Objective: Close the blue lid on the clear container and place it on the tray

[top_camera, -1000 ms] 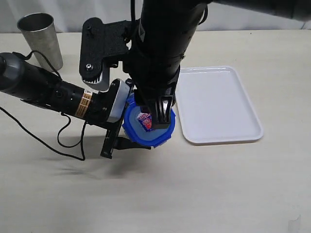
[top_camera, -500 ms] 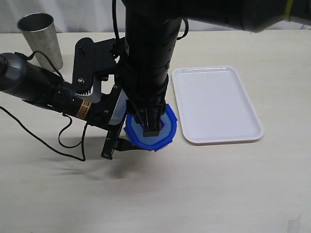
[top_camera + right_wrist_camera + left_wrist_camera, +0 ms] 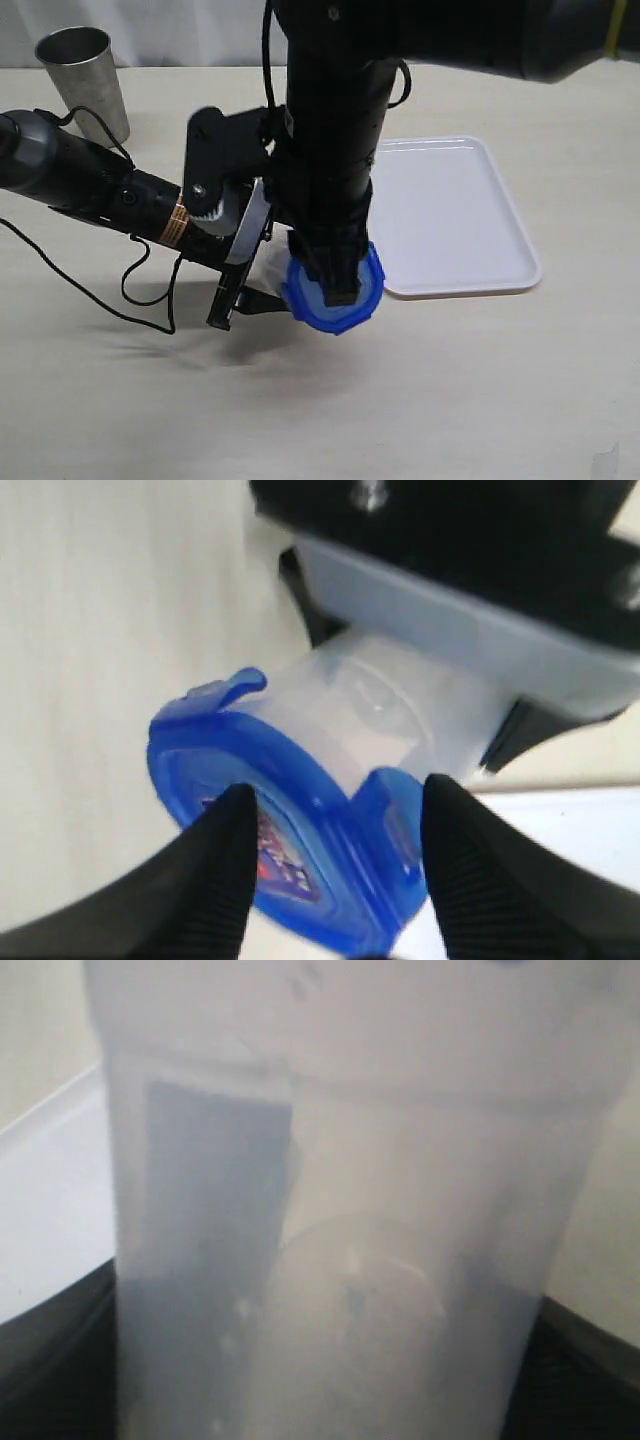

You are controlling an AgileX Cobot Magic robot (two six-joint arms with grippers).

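The clear container (image 3: pixel 268 268) lies tilted in my left gripper (image 3: pixel 250 272), which is shut on it. It fills the left wrist view (image 3: pixel 340 1260), with a dark finger (image 3: pixel 50 1360) showing at either side. The blue lid (image 3: pixel 352 312) sits at the container's mouth, tilted, its sticker face toward the right wrist camera (image 3: pixel 300 830). My right gripper (image 3: pixel 338 288) reaches down over it, and its two black fingers (image 3: pixel 225 860) stand on either side of the lid, closing on it. The clear container (image 3: pixel 400 710) shows just behind the lid. The white tray (image 3: pixel 450 210) lies to the right, bare.
A grey steel cup (image 3: pixel 85 80) stands at the back left. A black cable (image 3: pixel 130 290) loops on the table under the left arm. The tray's near left corner (image 3: pixel 395 290) is close beside the lid.
My right gripper has come down over the blue lid, which has shifted forward and to the right, toward the tray's near corner. The left gripper holding the container has barely moved.
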